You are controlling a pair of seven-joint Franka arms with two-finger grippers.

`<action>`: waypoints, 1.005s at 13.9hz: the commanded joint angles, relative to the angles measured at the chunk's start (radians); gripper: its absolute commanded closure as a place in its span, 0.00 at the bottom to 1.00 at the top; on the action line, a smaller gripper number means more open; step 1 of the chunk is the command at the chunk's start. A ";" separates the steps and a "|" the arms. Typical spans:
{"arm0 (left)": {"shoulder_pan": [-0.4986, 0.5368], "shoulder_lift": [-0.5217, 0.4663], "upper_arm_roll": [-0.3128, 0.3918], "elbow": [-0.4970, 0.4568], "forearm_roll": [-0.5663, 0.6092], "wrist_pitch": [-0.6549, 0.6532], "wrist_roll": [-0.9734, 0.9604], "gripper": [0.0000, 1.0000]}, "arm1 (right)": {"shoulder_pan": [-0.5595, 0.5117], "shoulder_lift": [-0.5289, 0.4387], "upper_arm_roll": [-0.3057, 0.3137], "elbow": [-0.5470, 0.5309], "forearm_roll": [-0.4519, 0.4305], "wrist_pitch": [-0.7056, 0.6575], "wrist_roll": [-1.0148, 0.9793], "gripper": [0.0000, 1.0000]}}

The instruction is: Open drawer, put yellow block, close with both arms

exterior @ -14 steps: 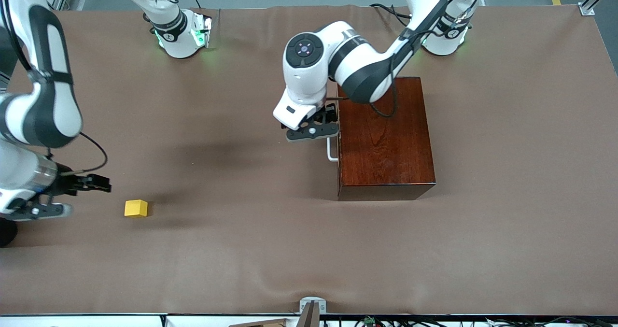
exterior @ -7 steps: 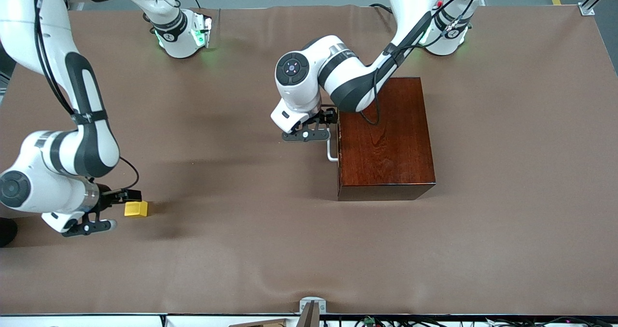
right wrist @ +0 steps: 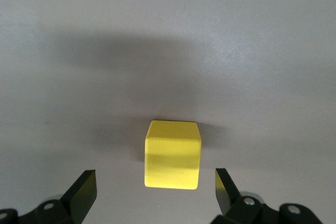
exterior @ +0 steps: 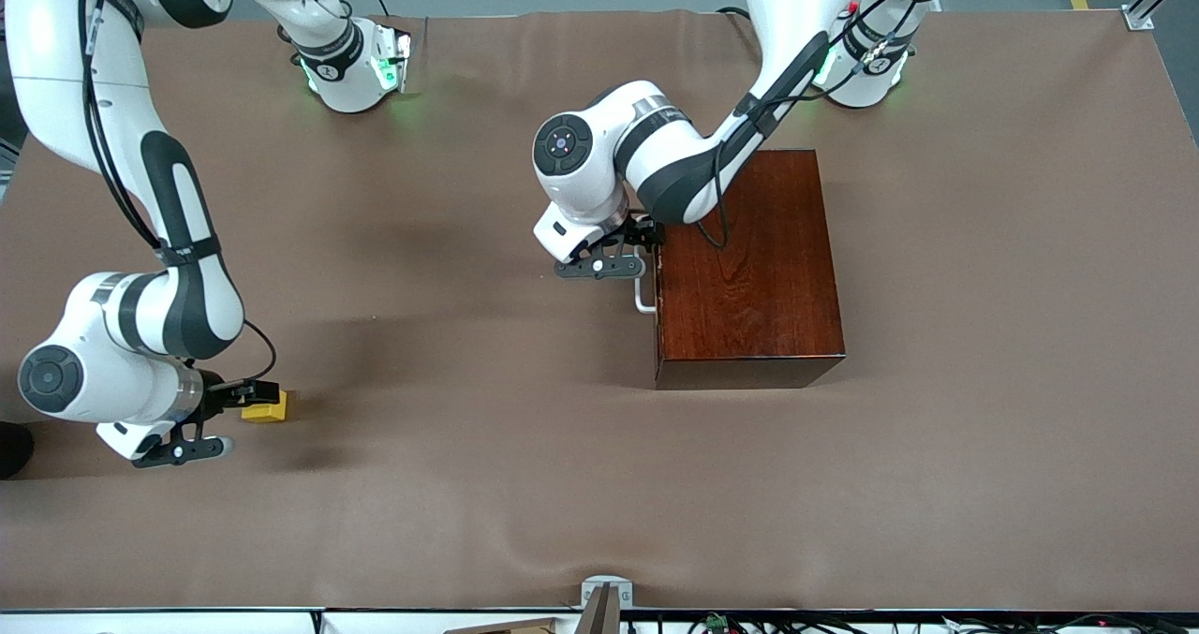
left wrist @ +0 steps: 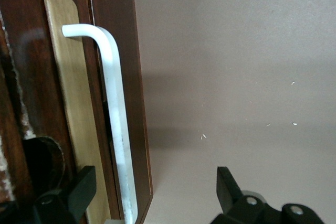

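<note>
— Block (exterior: 266,410)? Smooth yellow cube on brown cloth bench (exterior: 468,475), just ahead of spread jaws of right gripper (exterior: 229,419).
— Drawer (exterior: 658,278)? Closed in glossy box (exterior: 745,264); left gripper (exterior: 629,252), jaws apart, straddling white bar handle (left wrist: 118,129).

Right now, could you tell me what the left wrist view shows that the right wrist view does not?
Only the left wrist view shows the drawer front with its white handle, the left gripper open astride that bar. Only the right wrist view shows the yellow block, lying just ahead of the open right gripper. Both share the brown table cover and two spread black fingertips.
</note>
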 commanded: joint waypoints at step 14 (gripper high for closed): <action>-0.025 0.094 0.011 0.026 0.090 0.082 -0.108 0.00 | -0.008 0.092 0.006 0.024 -0.087 0.070 0.000 0.09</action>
